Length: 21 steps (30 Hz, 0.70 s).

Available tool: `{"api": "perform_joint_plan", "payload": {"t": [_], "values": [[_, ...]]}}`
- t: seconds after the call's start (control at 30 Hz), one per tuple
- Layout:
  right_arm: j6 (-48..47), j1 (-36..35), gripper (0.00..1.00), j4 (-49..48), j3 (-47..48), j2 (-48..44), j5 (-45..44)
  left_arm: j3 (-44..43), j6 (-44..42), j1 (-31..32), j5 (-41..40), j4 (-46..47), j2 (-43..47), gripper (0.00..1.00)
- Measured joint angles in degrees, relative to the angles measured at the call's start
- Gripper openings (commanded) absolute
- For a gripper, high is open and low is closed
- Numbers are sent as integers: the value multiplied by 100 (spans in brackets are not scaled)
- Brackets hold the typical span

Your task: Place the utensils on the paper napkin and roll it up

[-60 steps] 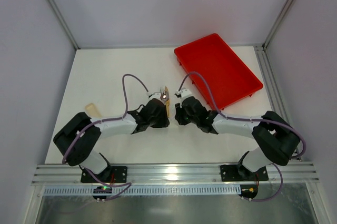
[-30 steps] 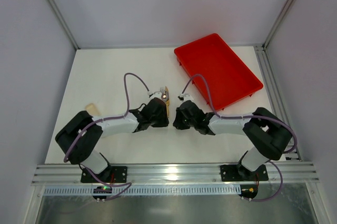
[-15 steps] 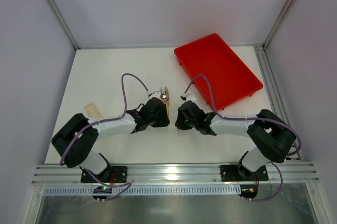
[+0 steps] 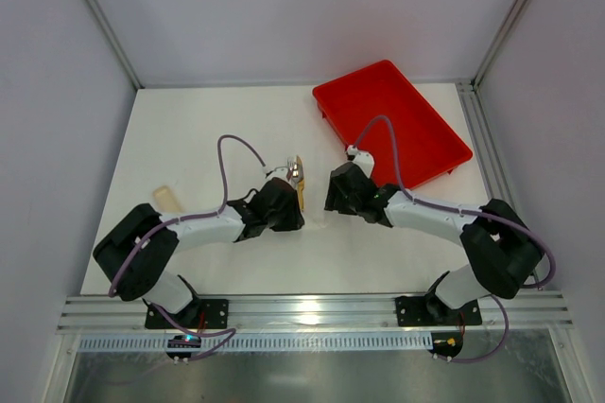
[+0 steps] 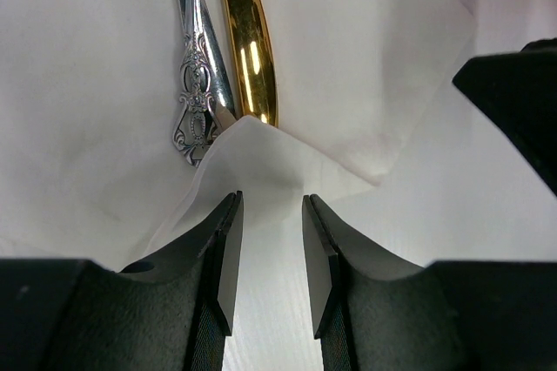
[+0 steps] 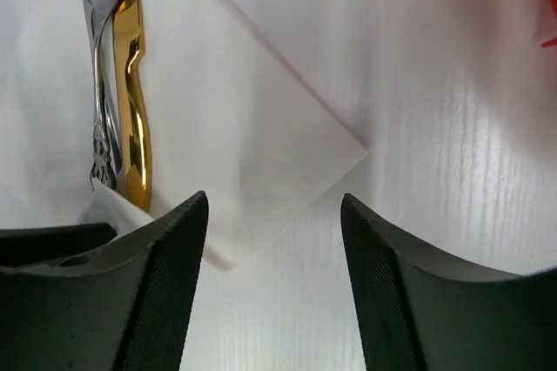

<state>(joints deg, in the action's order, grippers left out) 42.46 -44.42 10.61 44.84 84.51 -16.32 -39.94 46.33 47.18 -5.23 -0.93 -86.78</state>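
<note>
Change noted: the right gripper [image 6: 271,210] has spread its jaws wide, with nothing between them, and has drawn back from the centre toward the far right, nearer the red tray [image 4: 392,124]. My reading is that it is getting set to grip the right side of the napkin [image 6: 252,110], so the roll still needs both arms. The left gripper [image 5: 271,207] hangs low at the near end of the bundle. Its jaws stand a narrow gap apart and straddle a raised fold, with no firm pinch evident. The utensils [image 5: 246,40], two silver and one plain gold, lie side by side and touching on the napkin at the middle of the counter [image 6: 452,214], handles near. The napkin is thin, white and creased. Its near corner is tented over the handle ends and its right corner lies flat. Placing looks done; rolling is barely begun. A small tan item [image 4: 168,197] lies well apart on the left and cannot be identified.
</note>
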Motion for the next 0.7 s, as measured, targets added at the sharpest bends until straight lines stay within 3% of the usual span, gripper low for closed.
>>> {"api": "perform_joint_plan", "payload": {"t": [0.2,0.7], "values": [[140,195,76,190,354,278,-195,2,0,0,2,0,0,37],[407,273,79,424,671,1036,-485,4,0,0,39,26,0,37]]}}
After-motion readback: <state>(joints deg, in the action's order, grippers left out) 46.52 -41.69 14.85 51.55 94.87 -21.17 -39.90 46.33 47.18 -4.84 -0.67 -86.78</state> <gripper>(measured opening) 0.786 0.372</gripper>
